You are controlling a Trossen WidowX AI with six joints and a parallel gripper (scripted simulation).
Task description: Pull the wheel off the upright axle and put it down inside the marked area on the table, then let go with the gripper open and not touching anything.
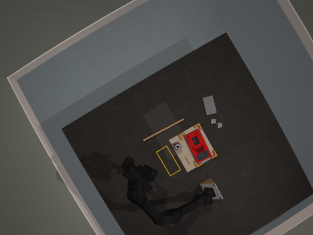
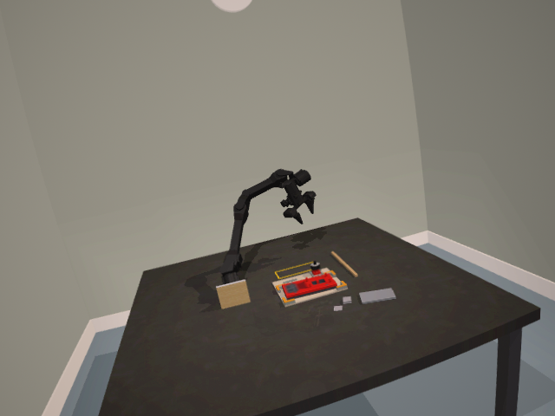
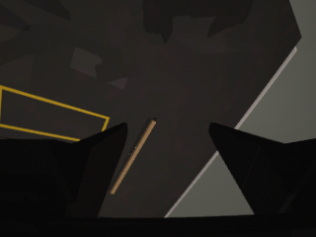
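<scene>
The wheel [image 1: 177, 145] [image 2: 315, 266] is small, dark with a pale hub. It sits on the upright axle at a corner of the beige board [image 1: 185, 161]. The marked area [image 1: 163, 163] [image 2: 293, 266] [image 3: 54, 102] is a yellow outlined rectangle on the dark table, right beside the board. My gripper [image 1: 140, 168] [image 2: 306, 216] [image 3: 168, 126] is open and empty. It hangs high above the table, off to the side of the marked area and well away from the wheel. The wheel is outside the wrist view.
A red part [image 1: 197, 146] [image 2: 309, 284] fills most of the board. A thin wooden stick [image 1: 163, 129] [image 2: 344, 263] [image 3: 133, 155] lies beyond the marked area. A grey plate [image 1: 209, 105] [image 2: 377, 295] and two small grey cubes [image 1: 216, 123] [image 2: 342, 303] lie past the board. A wooden block [image 2: 232, 294] stands at the arm's base.
</scene>
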